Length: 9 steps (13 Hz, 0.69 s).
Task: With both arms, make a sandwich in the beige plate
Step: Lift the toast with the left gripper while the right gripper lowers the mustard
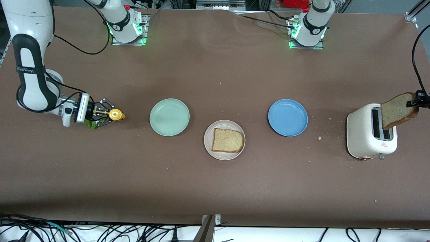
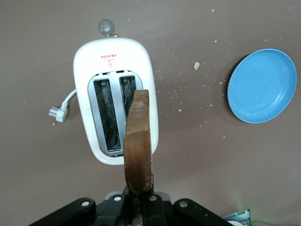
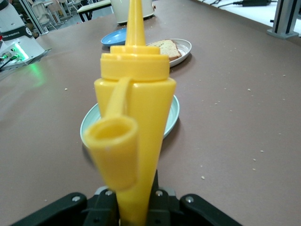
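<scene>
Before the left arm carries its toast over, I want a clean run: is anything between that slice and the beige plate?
Only the round blue plate lies between the held brown bread slice and the round beige plate; it's low.

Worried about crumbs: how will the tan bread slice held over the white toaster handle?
Likely stiff: the tan bread slice stands out unsupported from the left end effector. Probably crumbly, since crumbs dot the brown table by the white toaster.
</scene>
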Tool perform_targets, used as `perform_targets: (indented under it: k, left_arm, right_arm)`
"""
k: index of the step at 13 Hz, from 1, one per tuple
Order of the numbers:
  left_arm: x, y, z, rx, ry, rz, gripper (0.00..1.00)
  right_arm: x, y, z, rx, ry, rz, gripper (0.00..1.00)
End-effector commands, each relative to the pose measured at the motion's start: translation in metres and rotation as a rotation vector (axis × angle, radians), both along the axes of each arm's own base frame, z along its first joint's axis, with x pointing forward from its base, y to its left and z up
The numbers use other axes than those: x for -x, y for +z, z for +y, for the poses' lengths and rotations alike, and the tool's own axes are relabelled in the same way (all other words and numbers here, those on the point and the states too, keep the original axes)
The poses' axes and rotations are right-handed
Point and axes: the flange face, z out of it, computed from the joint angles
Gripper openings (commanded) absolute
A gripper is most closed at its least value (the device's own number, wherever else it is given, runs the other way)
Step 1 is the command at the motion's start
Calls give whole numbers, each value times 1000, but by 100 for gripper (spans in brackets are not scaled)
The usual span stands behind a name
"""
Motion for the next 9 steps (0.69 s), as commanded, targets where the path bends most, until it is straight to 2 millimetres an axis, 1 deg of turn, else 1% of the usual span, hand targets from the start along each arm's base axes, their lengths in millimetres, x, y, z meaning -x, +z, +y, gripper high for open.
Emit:
perform_targets:
  k: [1,2,3,4,5,6,7,8,9]
  left_arm:
    - [-5,8,-19,42,-21,-6,0]
    - [-10,7,-38,57,-21,-8,0]
    - [-11,6,-49,61,1,7,0]
    - [-14,4,-70,109,18,24,0]
    - [-20,-1,-90,153,71,32,0]
    - [-27,-13,-116,174,98,60,0]
    - [-31,-21,-138,175,91,79,0]
    - [-35,-29,-161,188,97,100,0]
    - [-38,-37,-174,215,130,121,0]
  right_arm:
    - [14,2,2,-40,20,-77,0]
    - [16,-4,3,-44,53,-121,0]
    - [20,-6,2,-84,69,-138,0]
    - [26,-16,-11,-111,69,-150,0]
    - [34,-30,-15,-178,58,-151,0]
    - [40,-42,-15,-243,34,-145,0]
    - [48,-54,-24,-284,15,-137,0]
    - [50,-61,-24,-308,5,-130,0]
    - [51,-64,-25,-313,0,-127,0]
